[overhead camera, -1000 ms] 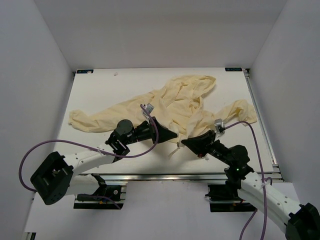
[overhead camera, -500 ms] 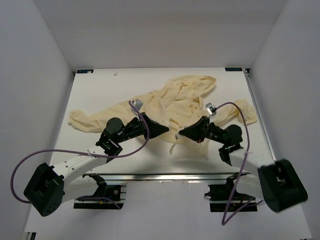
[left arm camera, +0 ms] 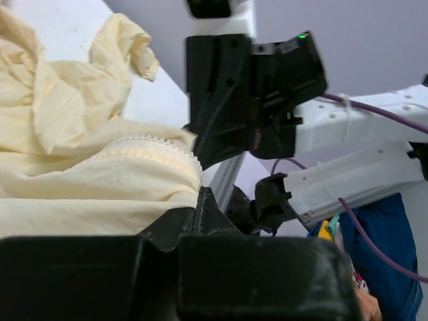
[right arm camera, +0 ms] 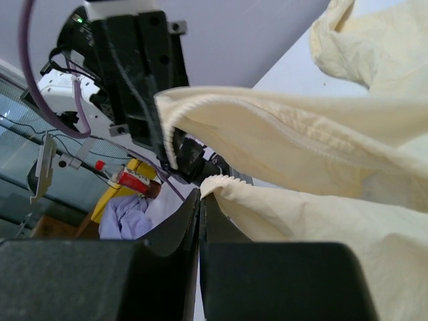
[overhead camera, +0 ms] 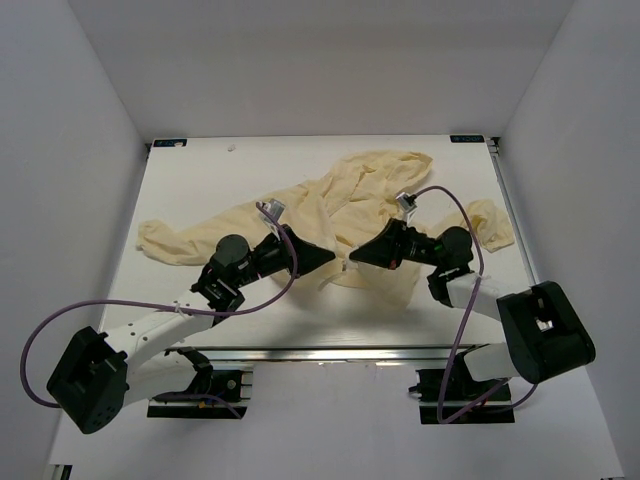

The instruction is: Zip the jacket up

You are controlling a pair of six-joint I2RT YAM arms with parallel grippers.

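Item: the jacket (overhead camera: 372, 190), cream and hooded. It is lying crumpled across the middle of the table (overhead camera: 190, 190), with the hood toward the back wall, one sleeve trailing out to your left and the other bunching by the right edge. Change over the last second: you are watching both arms carry the garment's front edges away from the near edge of the table, back and a little leftward. The right arm is folding sharply back on itself, and the lower hem is gathering below the two tips. Bearing on the task: this is reading as the alignment stage. The two halves of the front opening are being brought face to face, and nothing is showing as joined, so the zipping itself is looking barely begun. Left gripper (overhead camera: 329, 259): its fingers are pressing together (left arm camera: 200, 195) on a fold of the jacket (left arm camera: 80, 180). The ribbed zipper tape (left arm camera: 157, 150) is running along that fold just above the pinch. Right gripper (overhead camera: 354, 257): it is likewise clamping tight (right arm camera: 200, 198) on the facing edge of the jacket (right arm camera: 321, 147), with a short toothed strip poking out at the nip. The two grippers are sitting nearly tip to tip, each filling the other's wrist view. You cannot tell from these views whether a slider or pin is in either pinch.
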